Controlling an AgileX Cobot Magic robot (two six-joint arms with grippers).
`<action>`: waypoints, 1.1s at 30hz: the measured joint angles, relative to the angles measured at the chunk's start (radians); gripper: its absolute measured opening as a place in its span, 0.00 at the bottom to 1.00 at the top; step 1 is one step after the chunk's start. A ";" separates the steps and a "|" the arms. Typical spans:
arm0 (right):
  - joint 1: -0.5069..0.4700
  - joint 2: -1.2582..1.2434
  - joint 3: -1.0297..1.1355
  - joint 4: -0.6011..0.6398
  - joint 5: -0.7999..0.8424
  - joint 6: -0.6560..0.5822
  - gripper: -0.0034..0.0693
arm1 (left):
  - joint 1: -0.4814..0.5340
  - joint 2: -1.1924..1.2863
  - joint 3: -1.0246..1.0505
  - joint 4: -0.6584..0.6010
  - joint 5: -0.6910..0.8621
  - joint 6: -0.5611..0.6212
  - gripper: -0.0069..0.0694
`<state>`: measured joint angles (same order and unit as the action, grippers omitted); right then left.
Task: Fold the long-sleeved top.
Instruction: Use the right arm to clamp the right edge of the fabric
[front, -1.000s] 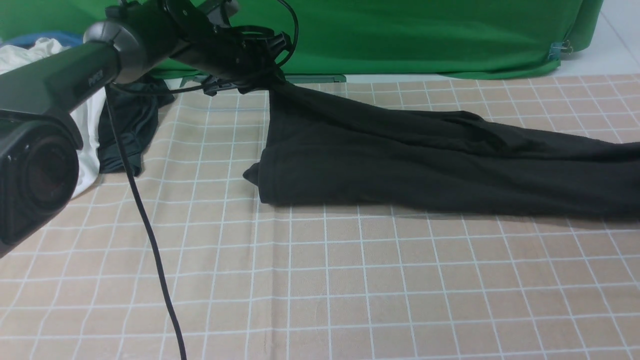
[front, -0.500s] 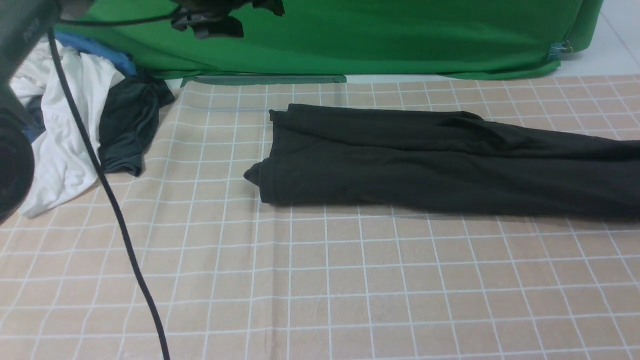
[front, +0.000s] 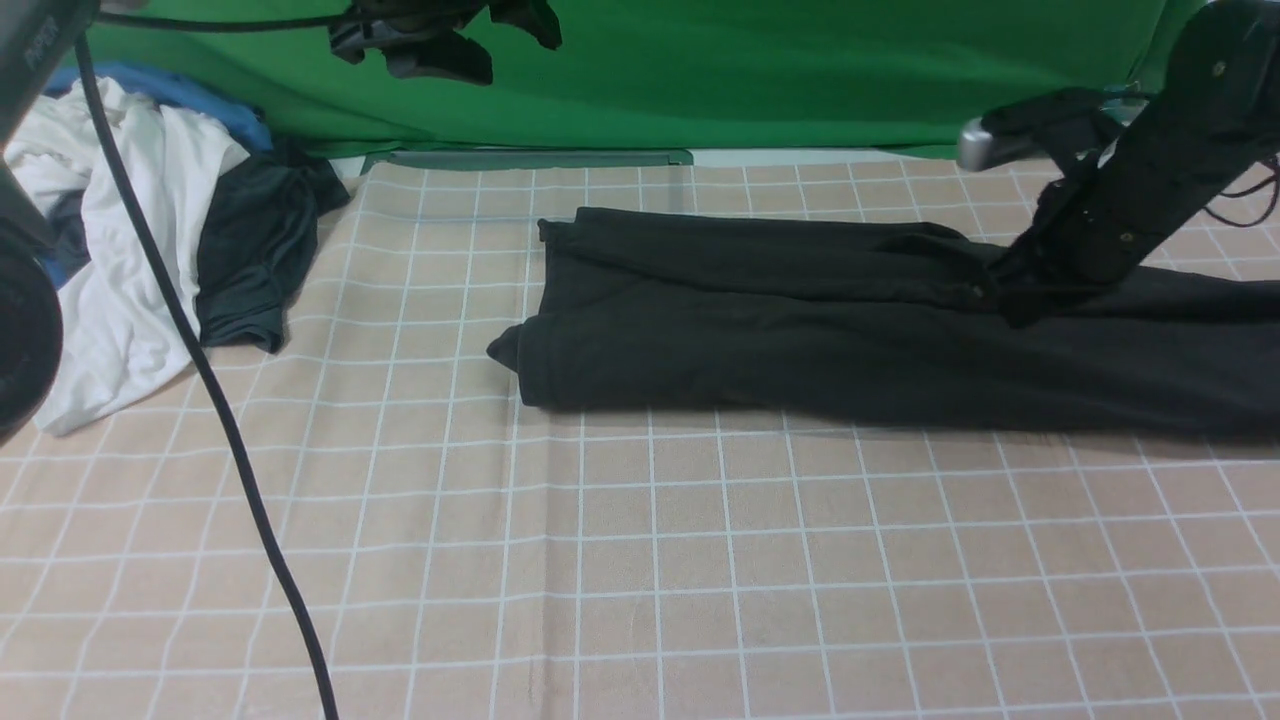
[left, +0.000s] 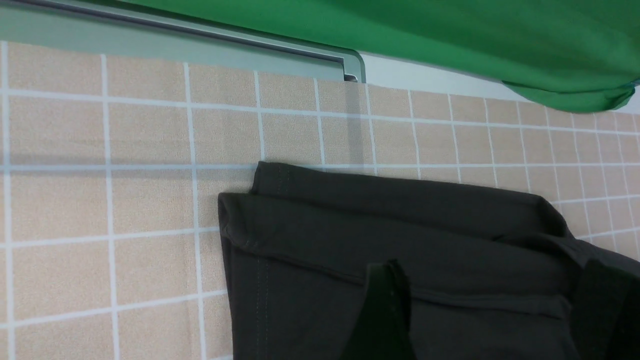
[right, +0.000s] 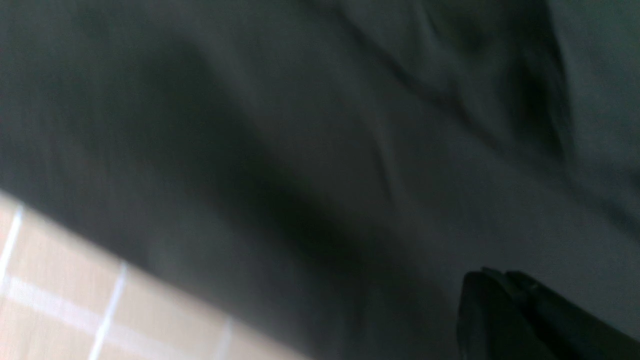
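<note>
Well, the top (front: 800, 330) lies black, folded long and flat; my left gripper (left: 495, 320) gapes, right gripper (front: 1012, 296) closed above it.

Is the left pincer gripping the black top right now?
No, the left pincer stands open, its fingers spread apart and raised clear of the black top.

The long-sleeved top (front: 800, 330) reads as soft, matt black cotton knit, with neat double stitching along its hem. Under it, the counter (front: 640, 560) wears a matt beige checked cloth, finely grainy. Behind the top, there's a smooth green fabric backdrop (front: 750, 70). Left of the top: a crumpled white cloth shirt (front: 130, 250), a faintly sheeny dark grey-teal garment (front: 250, 260) and a glossy black cable (front: 214, 400).
</note>
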<state>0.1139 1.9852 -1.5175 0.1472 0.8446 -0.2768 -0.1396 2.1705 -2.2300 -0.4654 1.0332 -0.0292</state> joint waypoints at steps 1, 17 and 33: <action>0.011 0.017 0.000 -0.001 -0.069 0.000 0.09 | 0.000 0.000 0.000 0.001 -0.002 0.000 0.69; -0.020 0.064 -0.200 -0.016 -0.028 0.004 0.16 | 0.000 0.000 0.000 0.005 -0.052 0.000 0.68; -0.005 0.160 -0.240 -0.108 0.115 0.030 0.42 | 0.000 0.000 0.000 0.005 -0.044 0.000 0.68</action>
<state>0.1088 2.1451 -1.7576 0.0391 0.9598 -0.2473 -0.1396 2.1705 -2.2300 -0.4603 0.9889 -0.0292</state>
